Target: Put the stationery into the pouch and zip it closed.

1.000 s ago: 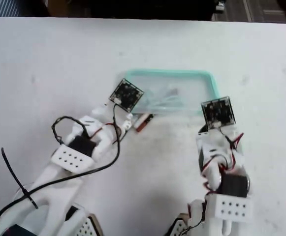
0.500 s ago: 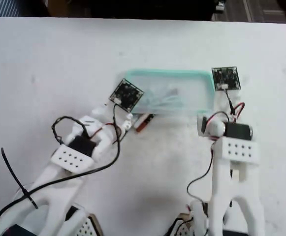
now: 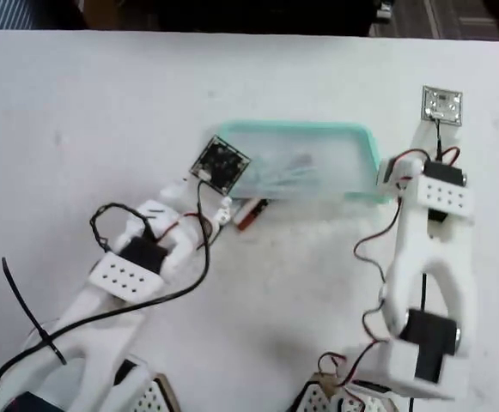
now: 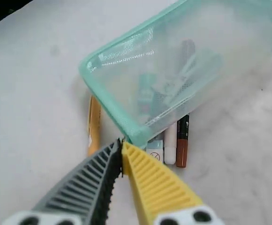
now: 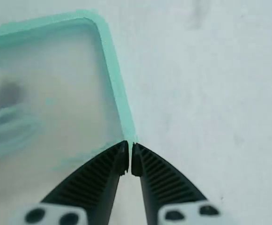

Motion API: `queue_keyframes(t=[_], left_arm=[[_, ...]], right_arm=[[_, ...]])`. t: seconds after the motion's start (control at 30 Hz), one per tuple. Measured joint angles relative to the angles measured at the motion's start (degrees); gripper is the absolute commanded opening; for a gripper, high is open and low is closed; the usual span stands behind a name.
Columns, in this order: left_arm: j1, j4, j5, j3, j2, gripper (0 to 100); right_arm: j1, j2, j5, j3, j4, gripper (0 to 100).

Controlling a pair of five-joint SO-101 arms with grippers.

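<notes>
1. While my left gripper (image 4: 121,149) holds its fingers closed on the teal edging at the pouch's (image 3: 305,159) near left corner, I treat that pinch as the anchor. The pouch lies mid-table (image 3: 103,103), nearer the far edge.
2. My right gripper (image 5: 129,152) has its fingers closed on the edging at the pouch's near right corner. I cannot tell whether a zip tab sits between them.
3. To do this well, I judge I should pull slowly along the edging and keep both pinches low. I should stop if the mesh bunches or the pouch drags.
4. Some stationery (image 4: 182,75) shows through the mesh. A brown marker (image 4: 182,140), a white one (image 4: 171,143) touching it and an orange pen (image 4: 94,124) poke out by the left corner. I cannot tell whether these are inside, so I would check before closing.
5. Compared with a second ago, the right arm has unfolded from a tucked pose near the pouch's right corner. It now stretches toward the table's far right corner. The left arm has not moved, and the pouch's right end sits slightly further right.
</notes>
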Motion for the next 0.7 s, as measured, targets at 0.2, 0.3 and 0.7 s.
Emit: queue_keyframes(t=[0.2, 0.3, 0.7], left_arm=[[0.0, -0.2, 0.0, 0.0, 0.0, 2], [0.0, -0.2, 0.0, 0.0, 0.0, 2], [0.0, -0.2, 0.0, 0.0, 0.0, 2]], right_arm=[[0.0, 16.3, -4.5, -11.5, 0.0, 1.8], [0.2, 22.4, -9.0, -15.4, -0.1, 1.8], [5.2, 25.4, -10.5, -18.3, -0.1, 1.7]])
